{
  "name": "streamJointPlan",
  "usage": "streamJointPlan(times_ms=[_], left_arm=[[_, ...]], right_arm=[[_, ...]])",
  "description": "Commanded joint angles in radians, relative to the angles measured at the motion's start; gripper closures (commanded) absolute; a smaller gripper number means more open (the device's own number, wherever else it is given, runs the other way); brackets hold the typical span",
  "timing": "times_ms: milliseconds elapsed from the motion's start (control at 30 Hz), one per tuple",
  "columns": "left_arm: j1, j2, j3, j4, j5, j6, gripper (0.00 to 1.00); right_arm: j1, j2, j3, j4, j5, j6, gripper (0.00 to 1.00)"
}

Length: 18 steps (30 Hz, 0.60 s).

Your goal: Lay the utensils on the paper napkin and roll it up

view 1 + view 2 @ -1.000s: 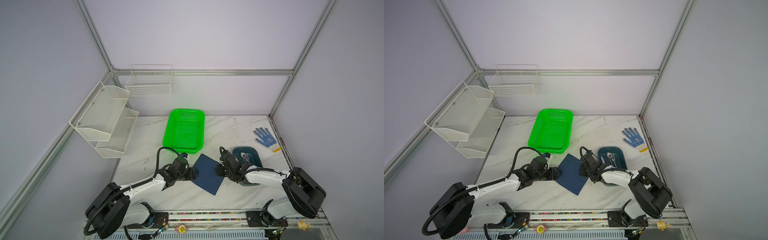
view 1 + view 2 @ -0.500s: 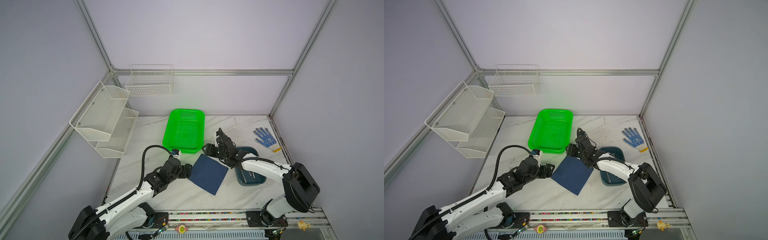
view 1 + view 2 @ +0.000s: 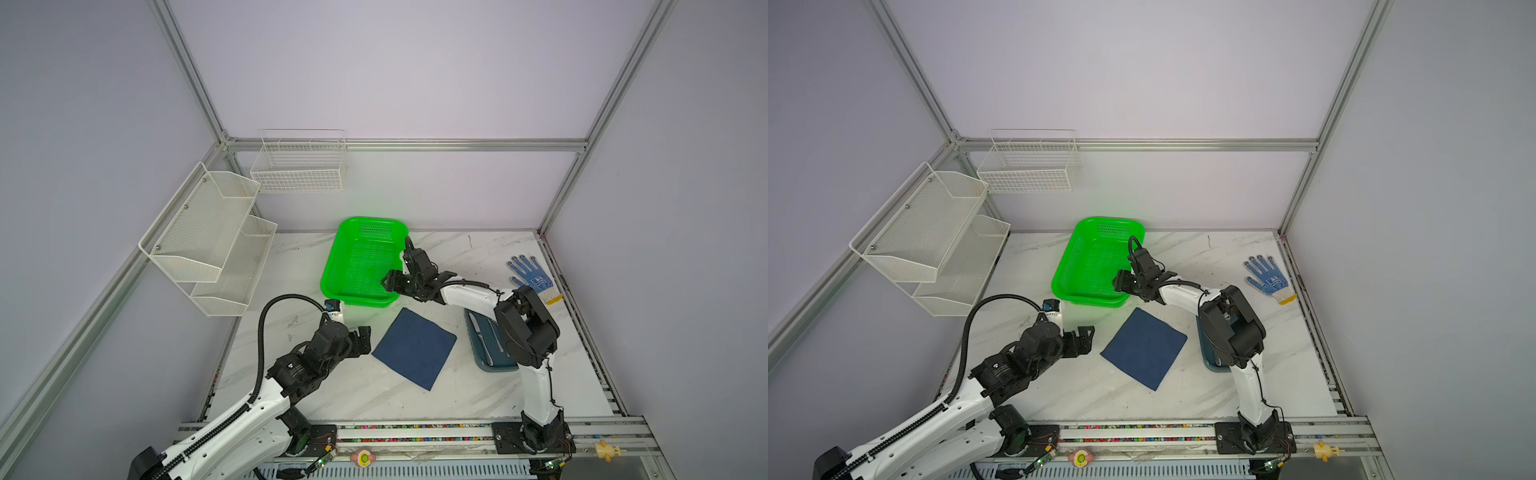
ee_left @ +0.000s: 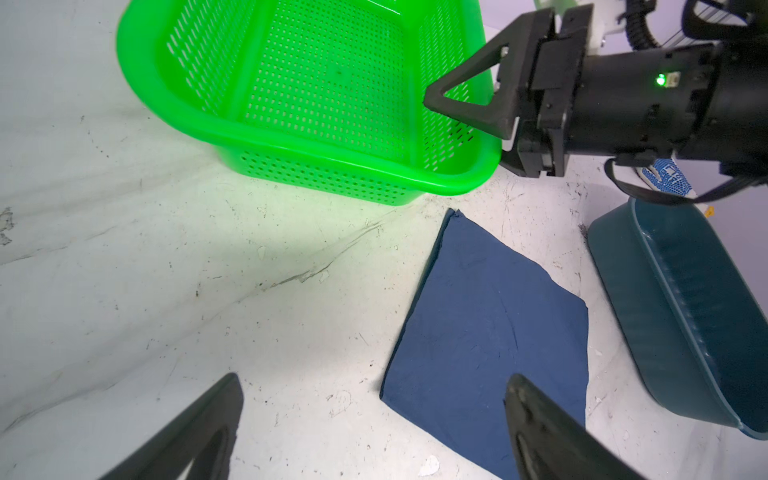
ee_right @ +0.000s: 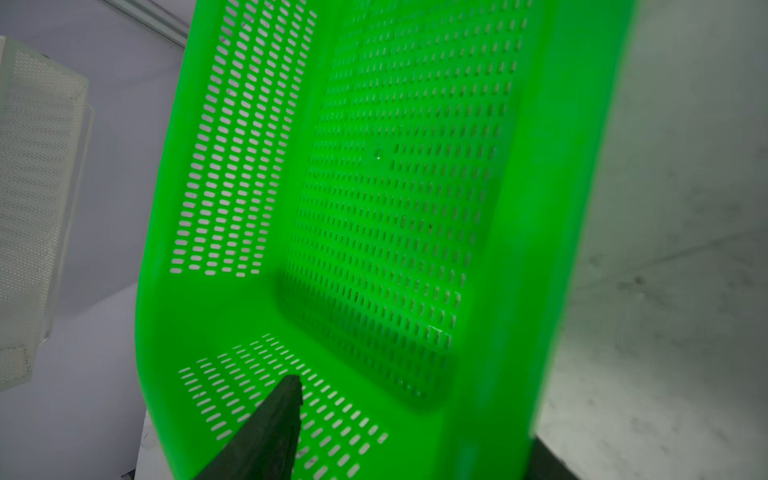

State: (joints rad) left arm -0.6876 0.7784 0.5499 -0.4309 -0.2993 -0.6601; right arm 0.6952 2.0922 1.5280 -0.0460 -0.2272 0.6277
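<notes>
Lifting slim silver metal utensils [image 3: 481, 332] from the teal plastic tray [image 4: 648, 291] onto the flat navy paper napkin [image 3: 415, 347] suits the right gripper [image 3: 387, 283], jaws half-open, empty, over the green plastic basket [image 3: 353, 257]; left gripper's [image 4: 372, 380] jaws gape empty.

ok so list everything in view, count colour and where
table: 1, white marble, underneath everything
paper napkin: 1, navy, flat at centre
teal tray: 1, teal, right of the napkin
utensils: count unclear, silver, in the teal tray, partly hidden
green basket: 1, green, behind the napkin
glove: 1, white with blue dots, far right
mesh shelf: 1, white, left wall
wire basket: 1, white, back wall
left gripper: 1, black, open, left of the napkin
right gripper: 1, black, open, astride the green basket's rim
</notes>
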Motion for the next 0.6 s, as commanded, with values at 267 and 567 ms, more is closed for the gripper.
streamJointPlan(times_ms=[267, 567], left_arm=[[0.007, 0.02, 0.004, 0.025, 0.028, 0.017, 0.03], [0.005, 0.155, 0.032, 0.196, 0.328, 0.101, 0.11]], right_arm=[[0.063, 0.183, 0.31, -0.211, -0.028, -0.102, 0.36], [0.042, -0.142, 0.129, -0.252, 0.126, -0.192, 0.31]])
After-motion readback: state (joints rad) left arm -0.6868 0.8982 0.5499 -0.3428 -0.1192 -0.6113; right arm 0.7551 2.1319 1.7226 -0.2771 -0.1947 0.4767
